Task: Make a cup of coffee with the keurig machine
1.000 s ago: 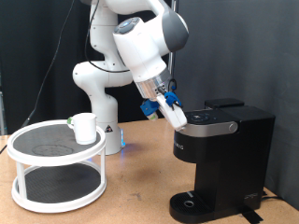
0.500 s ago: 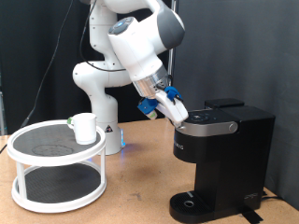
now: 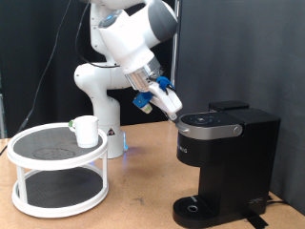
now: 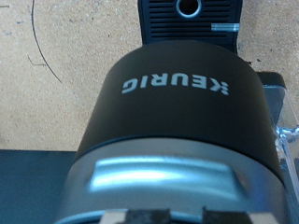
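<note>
End effector point(image 3: 174, 114) just beside the keurig machine point(image 3: 224, 162), at its closed lid; whether its fingers are apart I cannot tell.
Machine stands on wooden surface point(image 3: 133, 205) before dark curtain point(image 3: 257, 48); the cup point(image 3: 87, 131) sits on round two-level stand point(image 3: 57, 170), well apart.

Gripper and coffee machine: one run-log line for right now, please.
gripper: at front edge of coffee machine lid, holds nothing seen | lid: down | cup: on round stand, not under spout

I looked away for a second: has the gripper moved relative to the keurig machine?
Yes. The gripper has slid towards the exterior view's left and slightly up, still near the lid of the keurig machine, which stayed put. The cup is unmoved.
</note>
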### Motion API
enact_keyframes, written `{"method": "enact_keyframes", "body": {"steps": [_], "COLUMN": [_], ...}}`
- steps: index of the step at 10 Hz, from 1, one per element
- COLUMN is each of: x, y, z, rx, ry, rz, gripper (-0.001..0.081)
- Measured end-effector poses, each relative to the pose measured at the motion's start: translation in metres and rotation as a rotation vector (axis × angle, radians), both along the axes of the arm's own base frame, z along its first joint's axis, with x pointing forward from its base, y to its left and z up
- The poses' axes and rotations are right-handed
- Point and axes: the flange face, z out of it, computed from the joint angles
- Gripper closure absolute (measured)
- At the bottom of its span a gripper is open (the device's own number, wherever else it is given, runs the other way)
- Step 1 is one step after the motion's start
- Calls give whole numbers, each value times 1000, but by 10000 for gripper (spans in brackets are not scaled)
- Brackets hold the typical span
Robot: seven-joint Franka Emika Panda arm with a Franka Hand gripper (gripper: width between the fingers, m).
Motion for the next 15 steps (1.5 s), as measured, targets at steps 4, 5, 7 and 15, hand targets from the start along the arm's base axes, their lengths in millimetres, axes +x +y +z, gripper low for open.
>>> {"method": "enact_keyframes", "body": {"steps": [4,5,7,15], "x": [-5,-11,-32,-86], "y": [-3,-2,-5,-24], "z": [6,0,-7,-6], "rx": [23,7,18,172], "ry": [-42,-50,-41,28], "rz": [-16,-22,-38,-290], "gripper": [806,806,806,806]}}
